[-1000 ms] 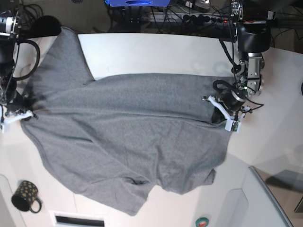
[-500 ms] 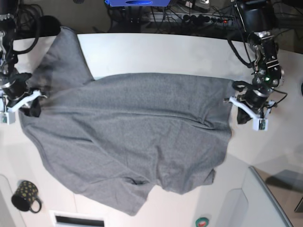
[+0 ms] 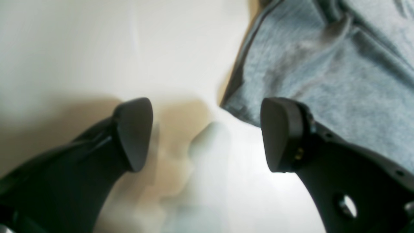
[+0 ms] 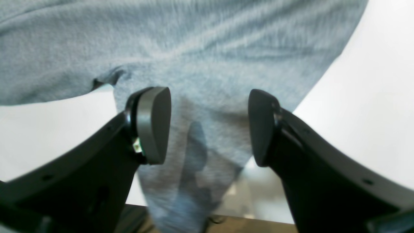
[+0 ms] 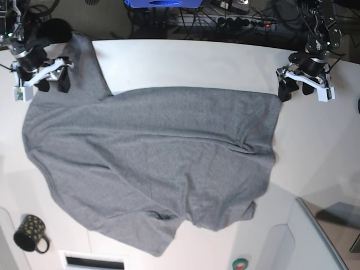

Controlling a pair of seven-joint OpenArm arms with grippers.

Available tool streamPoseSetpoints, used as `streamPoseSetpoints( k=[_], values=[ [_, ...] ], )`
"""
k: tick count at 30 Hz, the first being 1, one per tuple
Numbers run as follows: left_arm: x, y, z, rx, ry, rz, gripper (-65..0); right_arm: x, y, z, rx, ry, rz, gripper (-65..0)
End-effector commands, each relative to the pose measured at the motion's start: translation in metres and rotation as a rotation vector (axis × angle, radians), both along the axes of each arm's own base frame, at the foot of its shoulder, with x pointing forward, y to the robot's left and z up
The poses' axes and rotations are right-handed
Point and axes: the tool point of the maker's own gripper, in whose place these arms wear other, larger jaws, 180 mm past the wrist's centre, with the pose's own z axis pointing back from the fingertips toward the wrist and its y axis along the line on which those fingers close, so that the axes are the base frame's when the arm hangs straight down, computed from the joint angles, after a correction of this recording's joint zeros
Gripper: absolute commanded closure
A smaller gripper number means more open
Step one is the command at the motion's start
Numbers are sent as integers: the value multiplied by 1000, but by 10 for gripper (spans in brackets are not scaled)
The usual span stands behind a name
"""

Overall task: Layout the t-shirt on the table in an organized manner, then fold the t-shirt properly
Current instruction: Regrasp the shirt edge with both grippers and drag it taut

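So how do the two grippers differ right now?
The left gripper hangs over bare table beside the t-shirt corner; the right gripper hangs over the shirt's cloth. The left one's jaws stand wider apart than the right one's. Both are open and hold nothing.

Left wrist view is pretty smeared: there's a pale blurry streak between the left end effector fingers I can't identify, and the t-shirt runs off the top and right edges. On the right wrist view, the cloth under the right end effector drops past the counter edge and blurs out. The base view crops both arms at the top.
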Motion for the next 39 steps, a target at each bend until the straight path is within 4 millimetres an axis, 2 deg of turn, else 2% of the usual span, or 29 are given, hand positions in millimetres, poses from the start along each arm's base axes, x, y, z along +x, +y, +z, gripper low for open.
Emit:
streamPoseSetpoints(
  k=[1,5,7,9,10,13,17,21,26,29,35,39],
  values=[
    [12,4,9,-1,-49,7,-485,3,-5,9,-9,-34,-1,-360],
    [22,1,-1,-40,-46,31,-484,-13,-1,1,-1,3,3,-360],
    [30,-14,-8,-61,-36,3,-469,-23,0,-2,6,25,-1,-360],
    [35,-31,-14,-80,-23,-39,-413,-32,1,-4,18,35,-16,-360],
    [40,-38,-16,-88,-21,-59,-374,-33,6,-2,40,8,-27,-360],
    [44,-50,-21,-105,-11,-82,-221,-37,-1,7,75,-57,-82,-369],
    [43,-49,-19,-103,-14,-81,0,-47,-5,1,106,9,-75,-464],
    [34,-35,-20,-77,5,-82,0,-53,-12,5,118,13,-70,-480],
    [27,-31,-6,-33,-10,-112,0,-58,-12,3,118,42,-55,-480],
    [26,-32,4,-14,-30,-127,0,-68,-9,-6,127,101,-42,-483],
    [29,-34,6,-9,-34,-134,0,-85,-5,-24,158,185,-47,-486],
    [28,-34,6,-8,-32,-134,0,-85,-10,-42,188,223,-70,-488]
  ],
)
